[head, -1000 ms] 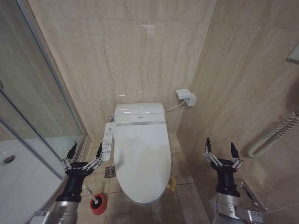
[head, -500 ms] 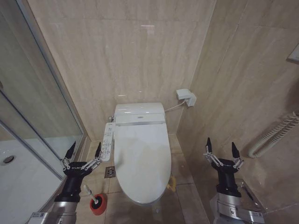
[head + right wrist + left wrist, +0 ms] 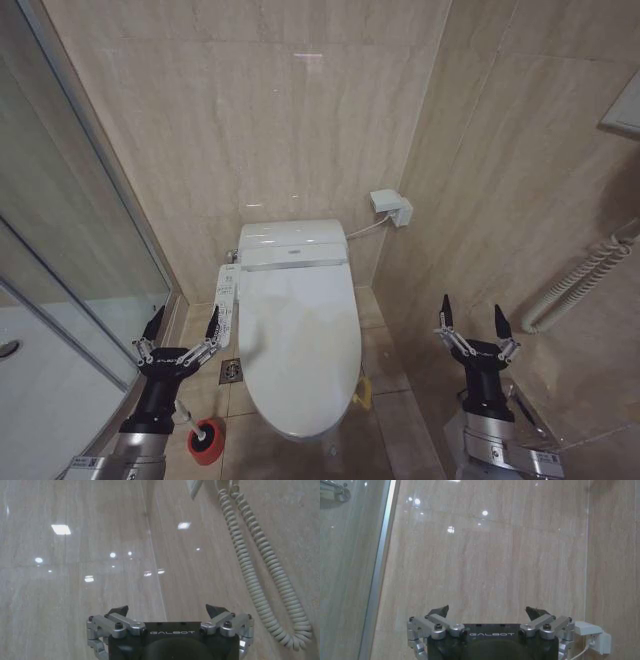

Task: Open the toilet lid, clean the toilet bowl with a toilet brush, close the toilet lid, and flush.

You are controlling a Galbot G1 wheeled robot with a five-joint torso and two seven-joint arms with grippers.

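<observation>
toilet lid [image 3: 298,340] glossy white, down | both grippers' fingers spread wide (holding nothing)

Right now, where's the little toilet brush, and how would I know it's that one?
Find the big white toilet with its closed toilet lid against the back wall. Look down at the floor on its left side, just below the robot's open left claw. The toilet brush stands there: a thin white stick in a round red-orange cup, the only bright red thing on the beige tiles.
</observation>
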